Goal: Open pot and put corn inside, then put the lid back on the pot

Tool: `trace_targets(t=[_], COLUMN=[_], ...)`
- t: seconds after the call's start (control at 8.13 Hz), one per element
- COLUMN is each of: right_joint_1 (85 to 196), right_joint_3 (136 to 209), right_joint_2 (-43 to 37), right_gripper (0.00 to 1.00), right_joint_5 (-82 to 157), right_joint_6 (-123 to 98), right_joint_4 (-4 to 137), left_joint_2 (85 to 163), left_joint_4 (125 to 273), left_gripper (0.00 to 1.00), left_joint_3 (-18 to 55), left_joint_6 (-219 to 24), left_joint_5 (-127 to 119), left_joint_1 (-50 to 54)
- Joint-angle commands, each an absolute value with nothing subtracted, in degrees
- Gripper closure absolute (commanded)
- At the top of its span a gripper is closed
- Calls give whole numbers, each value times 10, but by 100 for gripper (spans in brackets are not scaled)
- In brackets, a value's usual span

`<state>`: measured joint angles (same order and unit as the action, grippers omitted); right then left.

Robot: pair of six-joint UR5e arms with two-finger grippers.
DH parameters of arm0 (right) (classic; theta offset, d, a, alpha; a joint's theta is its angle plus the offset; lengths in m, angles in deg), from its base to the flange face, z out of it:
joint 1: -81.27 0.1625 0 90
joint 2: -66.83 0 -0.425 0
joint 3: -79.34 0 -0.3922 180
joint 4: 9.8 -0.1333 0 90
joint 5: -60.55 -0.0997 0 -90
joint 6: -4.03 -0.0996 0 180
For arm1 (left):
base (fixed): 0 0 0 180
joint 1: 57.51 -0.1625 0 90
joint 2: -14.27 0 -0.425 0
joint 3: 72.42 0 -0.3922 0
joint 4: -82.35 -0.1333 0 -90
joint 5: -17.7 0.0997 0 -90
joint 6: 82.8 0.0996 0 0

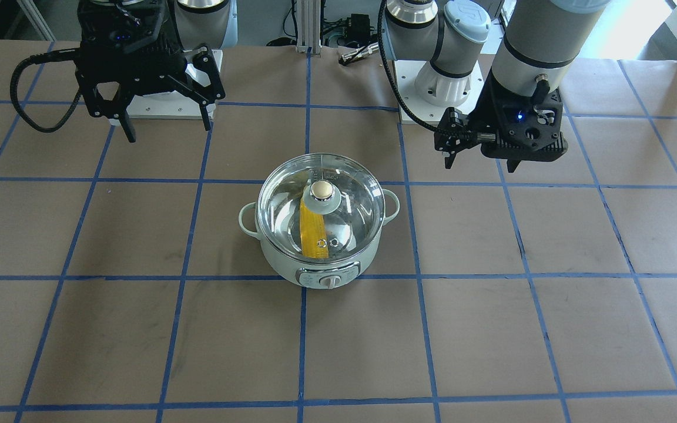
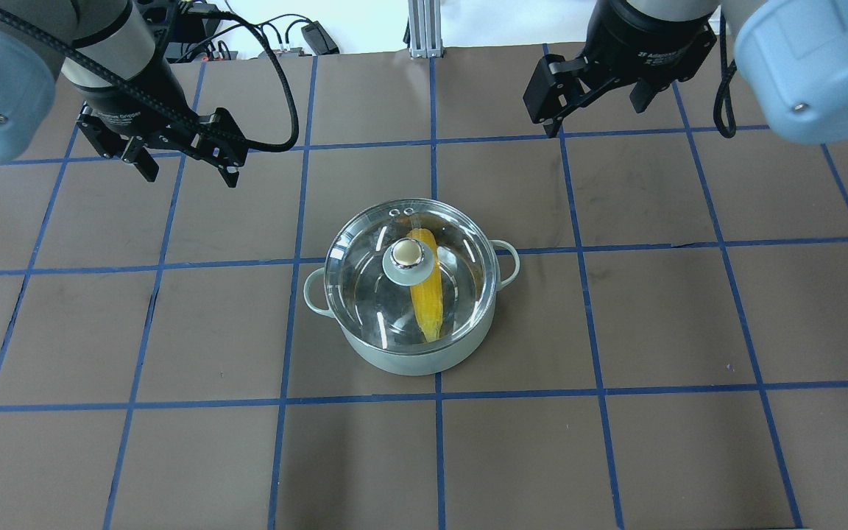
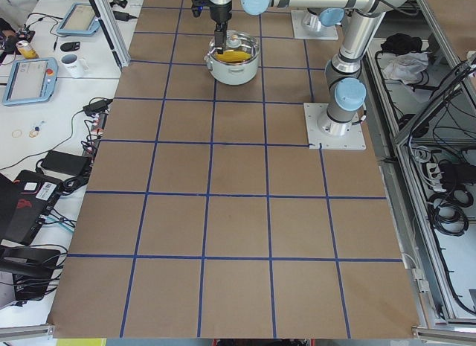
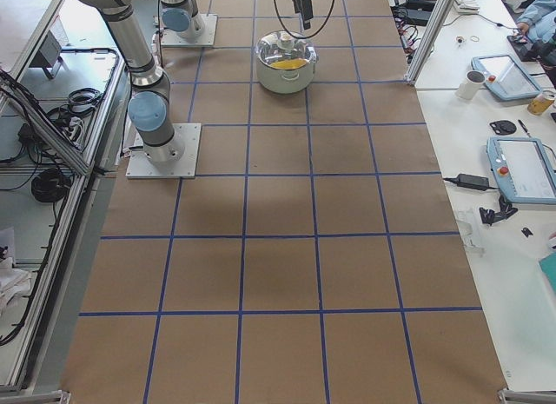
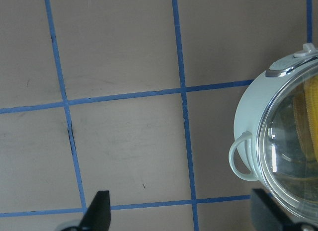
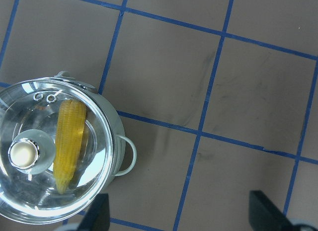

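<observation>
**Status, overhead view as ref.**

1. Pot (image 2: 394, 362): stood upright near the ctr of the table (image 2: 174, 331), on brown paper w/ a blue tape grid. Side handles sat at approx. 2 and 8 o'clock. The control dial showed in the front-facing view, at 6 o'clock on the pot wall.
2. Lid (image 2: 365, 302): seated on the pot rim, level, knob up at ctr. The two vent holes lay at 12 o'clock, just inside the steel rim.
3. Corn (image 2: 428, 298): inside the pot, visible through the glass. It lay flat on the steel floor, running approx. 12 to 6 o'clock, just to the 3 o'clock side of the knob and partly under the knob base. The pointed tip was toward 6 o'clock, the thick end near the vent holes.
4. Left gripper (image 2: 191, 175): at approx. 10 o'clock from the pot, well apart from it, raised above the table, fingers pointing down. The jaws were spread wide w/ nothing between them. The left wrist view confirmed this, w/ both fingertips far apart and the pot at 3 o'clock in that view.
5. Right gripper (image 2: 593, 116): at approx. 1 o'clock from the pot, well apart, also raised. The jaws were spread wide and empty. In the right wrist view the pot sat at 8 o'clock.
</observation>
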<state>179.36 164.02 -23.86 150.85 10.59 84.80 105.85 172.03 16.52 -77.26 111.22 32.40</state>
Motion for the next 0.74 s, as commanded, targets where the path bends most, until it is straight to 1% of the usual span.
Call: trace_targets(t=[0.0, 0.61], right_joint_1=[1794, 1793], right_joint_3=[1640, 1641], right_joint_2=[-236, -236], right_gripper=[0, 0], right_joint_5=[1508, 1512], right_joint_6=[109, 109], right_joint_4=[849, 844], left_joint_2=[1059, 1055], left_joint_4=[1720, 1720], left_gripper=[0, 0], left_joint_3=[165, 172], left_joint_6=[-773, -773], left_joint_5=[1113, 1113], left_joint_1=[324, 323])
